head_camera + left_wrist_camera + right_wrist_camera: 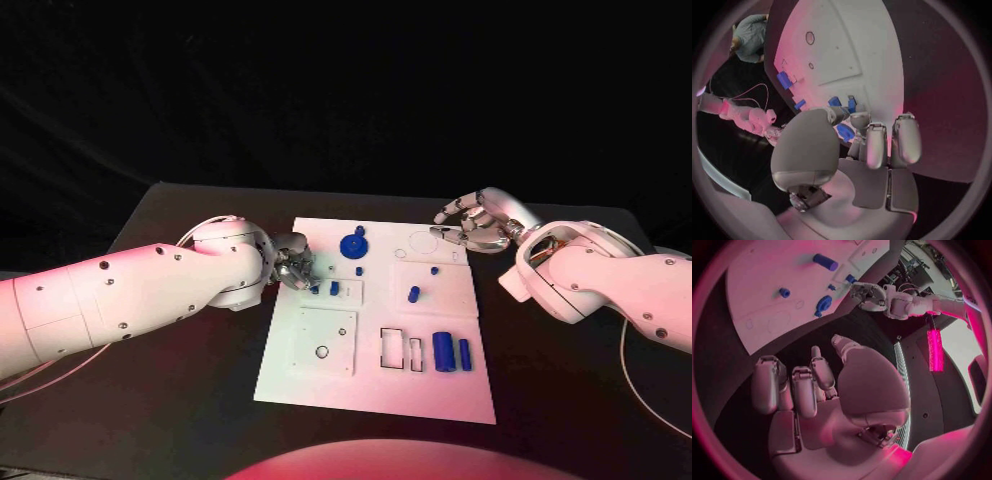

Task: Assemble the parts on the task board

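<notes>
A: Nearest the head camera, on the task board (378, 390), what lies at the near edge?

B: Two blue cylinders (444, 352) lie side by side toward the board's near right corner, beside some empty rectangular outlines. Both are well apart from either hand.

A: Left hand (293, 262)?

B: It sits at the board's left edge, roughly mid-length, fingers curled down over the small blue pieces (326, 289) there. In the left wrist view a blue part (844, 132) shows right at the fingertips (861, 120), with two more just beyond. Whether it is gripped or only touched, I cannot tell.

A: Right hand (476, 222)?

B: At the board's far right corner, raised, palm toward the board, fingers apart and loosely bent, holding nothing. The blue gear-like part (353, 243) lies near the board's far edge, between the two hands; a short blue peg (414, 294) stands near the board's middle.
</notes>
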Motion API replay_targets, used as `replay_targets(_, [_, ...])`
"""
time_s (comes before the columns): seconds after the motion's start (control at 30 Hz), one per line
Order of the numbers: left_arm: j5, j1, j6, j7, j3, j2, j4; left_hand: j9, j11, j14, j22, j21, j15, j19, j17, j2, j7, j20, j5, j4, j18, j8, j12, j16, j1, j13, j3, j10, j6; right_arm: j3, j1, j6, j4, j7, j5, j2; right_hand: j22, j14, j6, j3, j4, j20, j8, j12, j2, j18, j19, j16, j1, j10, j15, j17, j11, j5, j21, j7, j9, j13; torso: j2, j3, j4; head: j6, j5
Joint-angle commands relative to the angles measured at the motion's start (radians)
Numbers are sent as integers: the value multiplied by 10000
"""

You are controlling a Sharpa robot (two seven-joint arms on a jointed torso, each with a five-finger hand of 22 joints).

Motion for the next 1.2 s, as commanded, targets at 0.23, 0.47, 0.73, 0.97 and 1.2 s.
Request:
replay_targets(0.23, [170, -11, 390, 33, -22, 39, 5, 970, -1, 692, 5, 60, -75, 64, 1288, 39, -282, -40, -34, -806, -18, 97, 47, -20, -64, 22, 879, 86, 273, 0, -13, 104, -14, 52, -140, 26, 797, 748, 18, -3, 50, 33, 34, -50, 41, 195, -64, -54, -92, -60, 11, 1459, -24, 55, -61, -23, 14, -14, -3, -2, 2, 20, 1])
replay_targets(0.47, [214, -11, 409, 34, -33, 53, -16, 984, -6, 692, 11, 62, -78, 67, 1287, 44, -287, -42, -32, -805, -19, 113, 51, -21, -63, 26, 889, 90, 276, 0, -24, 100, -22, 70, -122, 30, 797, 748, 18, -3, 50, 33, 34, -50, 41, 195, -64, -54, -92, -60, 11, 1459, -24, 55, -61, -23, 14, -14, -2, 0, -10, 31, 9])
replay_targets(0.73, [244, -11, 459, 31, -35, 68, -50, 985, -6, 692, 10, 62, -78, 67, 1287, 43, -287, -42, -32, -805, -19, 114, 52, -21, -63, 26, 890, 90, 276, 0, -29, 103, -31, 75, -113, 28, 791, 746, 20, -5, 71, 30, 42, -44, 47, 198, -67, -60, -76, -55, 7, 1449, -27, 75, -76, -27, 17, -9, 5, -1, 2, 8, 16])
replay_targets(0.97, [349, -10, 464, 22, -35, 78, -87, 1109, -24, 693, -6, 45, -97, 47, 1287, 3, -315, -59, -92, -549, -15, 239, 65, -23, -304, 25, 841, 91, 265, 0, -31, 92, -36, 81, -107, 26, 785, 743, 21, -9, 75, 29, 44, -50, 44, 199, -71, -66, -77, -61, 7, 1435, -27, 75, -84, -27, 18, -16, 10, 2, -6, -6, 10])
replay_targets(1.2, [398, -8, 529, -6, -35, 89, -109, 1184, -59, 695, 31, 49, -131, 71, 1292, -97, -363, -95, -130, -248, -22, 293, 87, -21, -986, 10, 238, 94, 342, 0, -31, 77, -48, 86, -95, 26, 768, 739, 18, -14, 82, 29, 44, -73, 41, 205, -85, -73, -81, -85, 7, 1416, -27, 75, -108, -27, 18, -43, 5, 0, 1, -31, -5])
